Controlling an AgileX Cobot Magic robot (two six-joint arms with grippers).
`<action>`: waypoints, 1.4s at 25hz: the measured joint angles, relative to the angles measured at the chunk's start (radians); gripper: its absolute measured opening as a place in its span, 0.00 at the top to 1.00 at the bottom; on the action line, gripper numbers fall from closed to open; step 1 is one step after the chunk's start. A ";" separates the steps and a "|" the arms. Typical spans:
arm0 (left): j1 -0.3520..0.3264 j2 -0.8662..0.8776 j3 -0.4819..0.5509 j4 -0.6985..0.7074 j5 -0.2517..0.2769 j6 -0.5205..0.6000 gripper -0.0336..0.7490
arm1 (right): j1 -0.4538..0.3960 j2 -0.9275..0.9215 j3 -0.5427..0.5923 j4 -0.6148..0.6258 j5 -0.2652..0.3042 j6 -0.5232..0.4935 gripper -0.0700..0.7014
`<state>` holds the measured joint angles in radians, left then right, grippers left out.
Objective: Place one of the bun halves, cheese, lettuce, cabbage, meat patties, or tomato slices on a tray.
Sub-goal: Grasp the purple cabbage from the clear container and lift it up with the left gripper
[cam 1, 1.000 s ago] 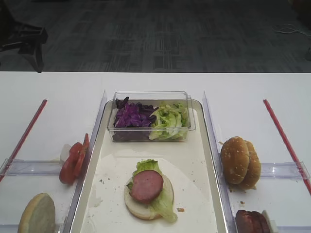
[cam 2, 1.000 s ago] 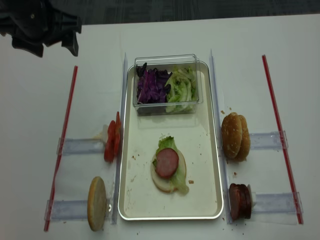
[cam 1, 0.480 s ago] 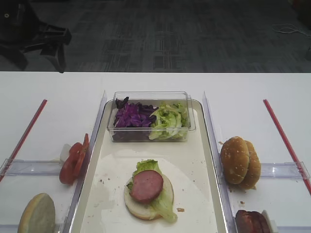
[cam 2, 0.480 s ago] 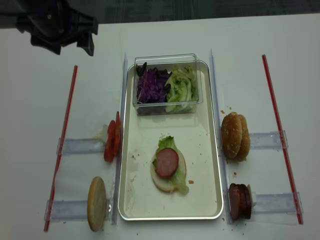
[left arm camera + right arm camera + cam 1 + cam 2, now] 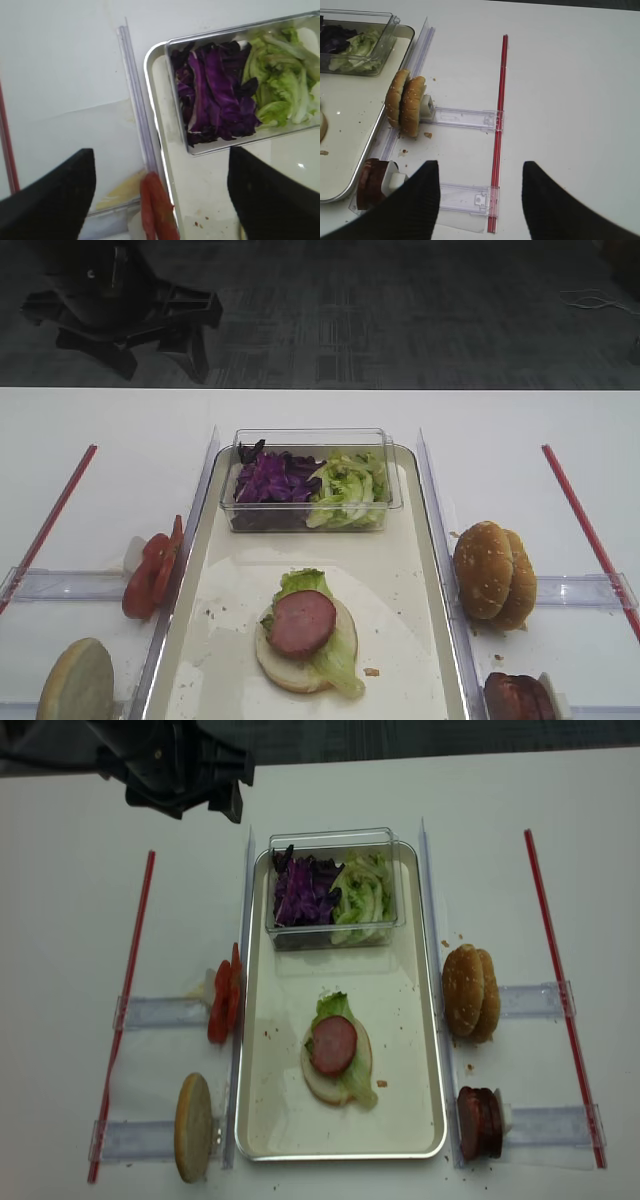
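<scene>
On the cream tray (image 5: 425, 540) (image 5: 432, 1020) lies a bun half (image 5: 288, 670) topped with lettuce (image 5: 338, 658) and a meat patty (image 5: 300, 623) (image 5: 333, 1045). Tomato slices (image 5: 150, 575) (image 5: 157, 210) stand left of the tray, with another bun half (image 5: 75, 680) nearer. Two bun halves (image 5: 493, 575) (image 5: 406, 105) and meat patties (image 5: 515, 698) (image 5: 370, 182) stand to the right. My left gripper (image 5: 160, 368) (image 5: 205, 812) (image 5: 160, 200) hovers open and empty over the tray's far left corner. My right gripper (image 5: 480, 200) is open and empty over bare table. Cheese is out of view.
A clear plastic box (image 5: 395, 495) (image 5: 395, 925) at the tray's far end holds purple cabbage (image 5: 272, 478) (image 5: 215, 90) and lettuce (image 5: 345, 488) (image 5: 280, 80). Red strips (image 5: 50, 515) (image 5: 499, 125) and clear plastic holders (image 5: 590, 590) (image 5: 465, 117) lie on the white table either side.
My left gripper has moved right along the table's far side, toward the tray's far left corner. The food and the right gripper have not moved.
</scene>
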<state>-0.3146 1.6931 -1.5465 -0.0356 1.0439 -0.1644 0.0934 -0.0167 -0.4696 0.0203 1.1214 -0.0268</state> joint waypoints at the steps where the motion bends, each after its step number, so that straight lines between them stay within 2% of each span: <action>1: -0.010 0.000 0.000 -0.002 -0.007 -0.004 0.27 | 0.000 0.000 0.000 0.000 0.000 0.000 0.41; 11: -0.102 0.133 -0.090 -0.029 -0.012 -0.018 0.27 | 0.000 0.000 0.000 0.000 0.000 0.000 0.41; 18: -0.139 0.238 -0.148 -0.052 -0.017 -0.025 0.27 | 0.000 0.000 0.000 0.000 0.000 0.000 0.41; 23: -0.143 0.301 -0.157 -0.059 -0.025 -0.027 0.29 | 0.000 0.000 0.000 0.000 0.000 0.000 0.41; 35: -0.143 0.411 -0.181 -0.100 -0.081 -0.005 0.32 | 0.000 0.000 0.000 0.000 0.000 -0.004 0.41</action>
<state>-0.4581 2.1045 -1.7278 -0.1352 0.9626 -0.1699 0.0934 -0.0167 -0.4696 0.0203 1.1214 -0.0310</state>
